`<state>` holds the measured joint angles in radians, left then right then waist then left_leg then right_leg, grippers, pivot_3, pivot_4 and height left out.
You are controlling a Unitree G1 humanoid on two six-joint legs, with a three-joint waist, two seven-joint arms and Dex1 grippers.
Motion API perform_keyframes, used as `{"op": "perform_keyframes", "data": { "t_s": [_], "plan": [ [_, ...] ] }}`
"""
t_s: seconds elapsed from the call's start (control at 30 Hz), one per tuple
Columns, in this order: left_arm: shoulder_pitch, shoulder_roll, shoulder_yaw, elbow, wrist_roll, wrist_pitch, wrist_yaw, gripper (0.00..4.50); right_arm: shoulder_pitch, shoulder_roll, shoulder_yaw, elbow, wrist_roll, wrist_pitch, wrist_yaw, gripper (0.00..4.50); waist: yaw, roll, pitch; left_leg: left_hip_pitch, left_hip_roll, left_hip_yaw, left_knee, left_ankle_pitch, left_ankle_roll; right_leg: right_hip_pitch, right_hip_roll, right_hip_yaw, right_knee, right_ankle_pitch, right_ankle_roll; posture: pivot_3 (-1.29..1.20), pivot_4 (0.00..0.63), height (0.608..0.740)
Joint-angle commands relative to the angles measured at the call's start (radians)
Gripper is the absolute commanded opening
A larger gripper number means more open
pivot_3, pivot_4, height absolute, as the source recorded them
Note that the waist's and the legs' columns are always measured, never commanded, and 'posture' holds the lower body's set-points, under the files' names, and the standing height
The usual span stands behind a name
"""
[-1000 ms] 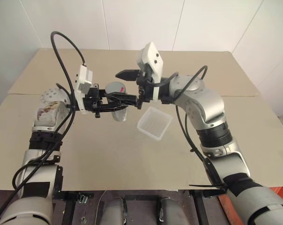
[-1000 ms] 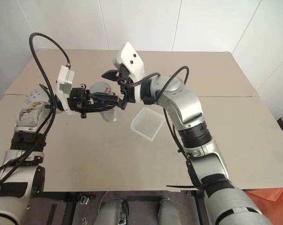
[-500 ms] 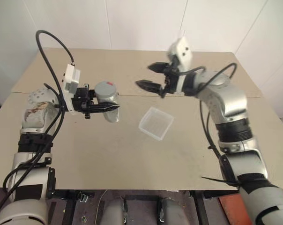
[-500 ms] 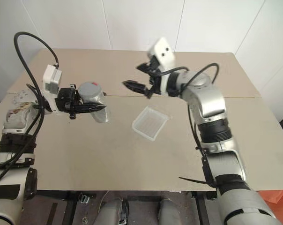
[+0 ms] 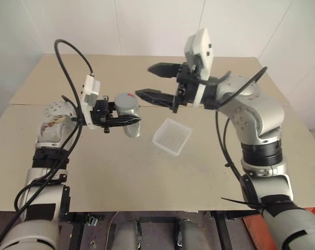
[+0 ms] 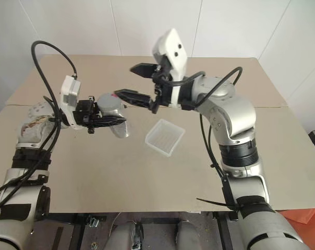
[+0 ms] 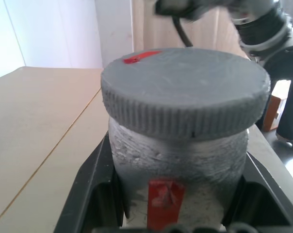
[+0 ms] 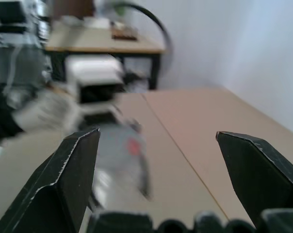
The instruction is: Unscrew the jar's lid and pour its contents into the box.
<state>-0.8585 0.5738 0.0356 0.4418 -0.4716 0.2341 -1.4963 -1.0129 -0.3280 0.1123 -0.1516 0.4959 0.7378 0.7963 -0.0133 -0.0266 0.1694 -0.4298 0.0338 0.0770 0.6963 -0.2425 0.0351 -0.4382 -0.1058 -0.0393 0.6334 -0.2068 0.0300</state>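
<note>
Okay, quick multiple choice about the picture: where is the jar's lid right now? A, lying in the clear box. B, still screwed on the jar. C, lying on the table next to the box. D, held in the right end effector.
B: the grey lid sits on top of the jar, which the left end effector grips, while the right end effector is open with nothing between its fingers and the box has no lid in it.
</note>
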Motion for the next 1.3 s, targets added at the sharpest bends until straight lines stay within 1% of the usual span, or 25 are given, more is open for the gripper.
{"op": "perform_keyframes", "data": {
  "t_s": [0.03,0.17,0.43,0.97,1.13,1.3],
  "plan": [
    [-0.045,-0.013,0.003,0.009,0.005,-0.027,-0.003,1.99,-0.028,0.035,0.033,-0.027,-0.018,0.009,-0.046,4.44,0.000,0.000,0.000,0.000,0.000,0.000,0.000,0.000,0.000,0.000,0.000,0.000,0.000,0.000,0.000,0.00,0.150,0.740],
    [-0.056,-0.021,0.000,0.024,0.008,-0.037,-0.009,1.99,-0.050,0.073,0.090,0.020,-0.085,-0.012,-0.090,4.44,-0.001,0.000,0.000,0.000,0.000,0.000,0.000,0.000,0.000,0.000,0.000,0.000,0.000,0.000,0.000,0.00,0.150,0.740],
    [-0.045,-0.006,0.009,0.009,0.004,-0.033,-0.012,1.99,-0.058,0.096,0.092,0.096,-0.141,-0.043,-0.106,4.44,-0.001,0.000,0.000,0.000,0.000,0.000,0.000,0.000,0.000,0.000,0.000,0.000,0.000,0.000,0.000,0.00,0.150,0.740],
    [-0.006,0.054,0.024,-0.040,-0.019,-0.010,-0.020,1.99,0.004,-0.037,0.019,0.063,-0.114,-0.027,-0.067,4.44,-0.001,0.000,0.000,0.000,0.000,0.000,0.000,0.000,0.000,0.000,0.000,0.000,-0.001,0.000,0.000,0.00,0.150,0.740],
    [-0.003,0.057,0.025,-0.044,-0.020,-0.006,-0.020,1.99,0.027,-0.067,0.018,0.039,-0.096,-0.029,-0.053,4.44,0.003,0.000,0.000,0.000,0.000,0.000,0.000,0.000,0.000,0.000,0.000,0.000,-0.001,0.000,0.000,0.00,0.150,0.740],
    [-0.001,0.057,0.028,-0.047,-0.018,-0.006,-0.019,1.99,0.043,-0.086,0.006,0.020,-0.090,-0.030,-0.041,4.44,-0.004,0.000,0.000,0.000,0.000,0.000,0.000,0.000,0.000,0.000,0.000,0.000,-0.001,0.000,0.000,0.00,0.150,0.740]
  ]
}}
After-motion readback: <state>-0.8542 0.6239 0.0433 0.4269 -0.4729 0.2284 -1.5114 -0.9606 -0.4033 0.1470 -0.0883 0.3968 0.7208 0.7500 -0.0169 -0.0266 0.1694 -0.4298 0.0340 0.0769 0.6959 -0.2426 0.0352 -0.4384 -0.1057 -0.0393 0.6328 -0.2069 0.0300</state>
